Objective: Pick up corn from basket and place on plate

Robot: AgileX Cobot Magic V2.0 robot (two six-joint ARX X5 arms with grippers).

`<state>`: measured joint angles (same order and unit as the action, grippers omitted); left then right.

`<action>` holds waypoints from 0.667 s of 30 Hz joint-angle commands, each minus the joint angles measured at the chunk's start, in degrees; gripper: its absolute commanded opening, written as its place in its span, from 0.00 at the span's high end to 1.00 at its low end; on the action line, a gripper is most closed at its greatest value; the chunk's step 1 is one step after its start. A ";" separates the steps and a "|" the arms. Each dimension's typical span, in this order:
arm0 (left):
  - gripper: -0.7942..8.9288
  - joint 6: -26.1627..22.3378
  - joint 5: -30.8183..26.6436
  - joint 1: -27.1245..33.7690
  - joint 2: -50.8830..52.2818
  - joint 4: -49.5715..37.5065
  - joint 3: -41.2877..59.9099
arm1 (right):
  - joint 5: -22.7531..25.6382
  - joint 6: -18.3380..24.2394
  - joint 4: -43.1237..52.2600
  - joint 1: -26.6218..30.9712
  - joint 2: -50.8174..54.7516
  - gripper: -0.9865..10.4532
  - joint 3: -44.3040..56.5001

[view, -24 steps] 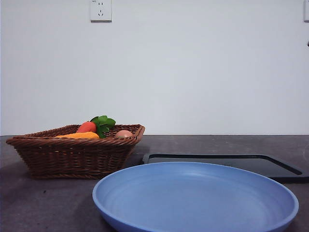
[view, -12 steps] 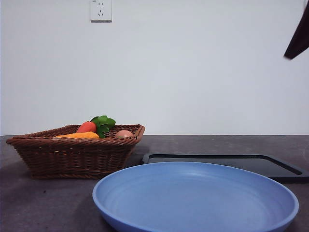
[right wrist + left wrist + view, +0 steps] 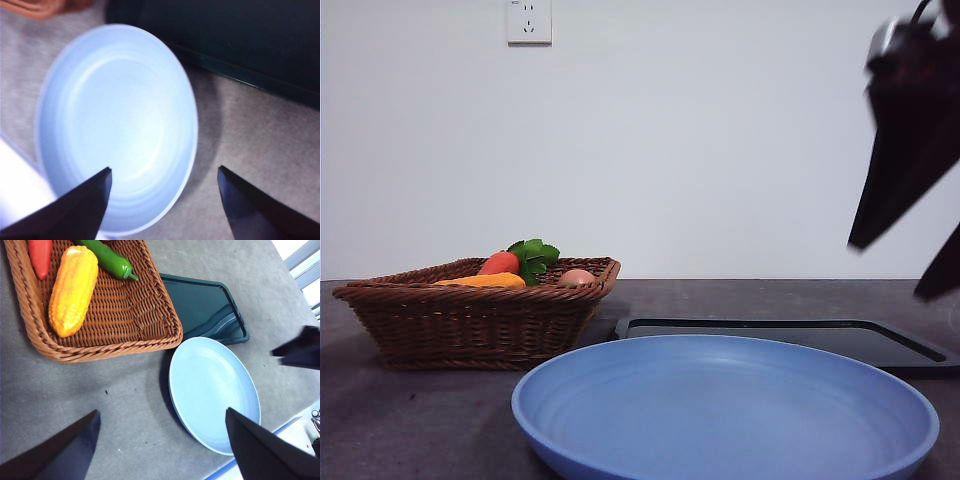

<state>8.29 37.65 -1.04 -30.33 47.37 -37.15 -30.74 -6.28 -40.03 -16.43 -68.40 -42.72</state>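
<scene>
The corn (image 3: 73, 288) is a long orange-yellow cob lying in the brown wicker basket (image 3: 160, 330); from the front only a strip of the corn (image 3: 480, 281) shows over the basket's (image 3: 470, 325) rim. The light-blue plate (image 3: 725, 415) stands empty in front of the basket, seen also as the plate (image 3: 214, 392) (image 3: 117, 125). My right gripper (image 3: 162, 200) hangs open above the plate and enters the front view as the right gripper (image 3: 903, 235) at the upper right. High over the table between basket and plate, my left gripper (image 3: 165, 452) is open and empty.
A red-orange carrot (image 3: 499, 263) with green leaves, a green pepper (image 3: 106, 258) and a small pale round item (image 3: 577, 277) share the basket. A flat black tray (image 3: 790, 335) lies behind the plate. A wall socket (image 3: 529, 21) is on the wall.
The right arm has come down into the front view from the upper right corner, now large and dark above the tray's right end. Basket, corn and plate have not moved.
</scene>
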 commanded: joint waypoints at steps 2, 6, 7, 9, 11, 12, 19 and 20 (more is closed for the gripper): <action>0.50 -0.07 0.26 -0.11 -0.28 -0.70 -1.07 | 0.87 -0.33 2.58 -1.09 -6.60 0.62 -0.90; 0.50 -0.07 0.26 -0.11 -0.28 -0.70 -1.07 | 1.05 -0.35 4.74 -1.62 -11.63 0.62 -0.90; 0.50 -0.07 0.26 -0.11 -0.28 -0.70 -1.07 | 1.05 -0.35 5.16 -1.81 -12.76 0.62 -0.90; 0.50 -0.07 0.26 -0.11 -0.28 -0.70 -1.07 | 1.05 -0.33 5.62 -2.01 -14.51 0.64 -0.90; 0.50 -0.07 0.26 -0.11 -0.28 -0.70 -1.07 | 1.03 -0.28 6.01 -2.27 -16.02 0.68 -0.90; 0.50 -0.07 0.26 -0.11 -0.28 -0.70 -1.07 | 0.96 -0.31 6.19 -2.40 -16.48 0.69 -0.90; 0.50 -0.07 0.26 -0.11 -0.33 -0.70 -1.07 | 1.03 -0.09 7.69 -3.89 -17.75 0.82 -0.90; 0.50 -0.07 0.26 -0.11 -0.35 -0.70 -1.07 | 1.11 -0.09 7.82 -4.09 -17.75 0.84 -0.90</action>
<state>8.29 37.65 -1.04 -30.33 47.37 -37.15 -29.76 -6.28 -32.51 -20.14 -85.27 -42.72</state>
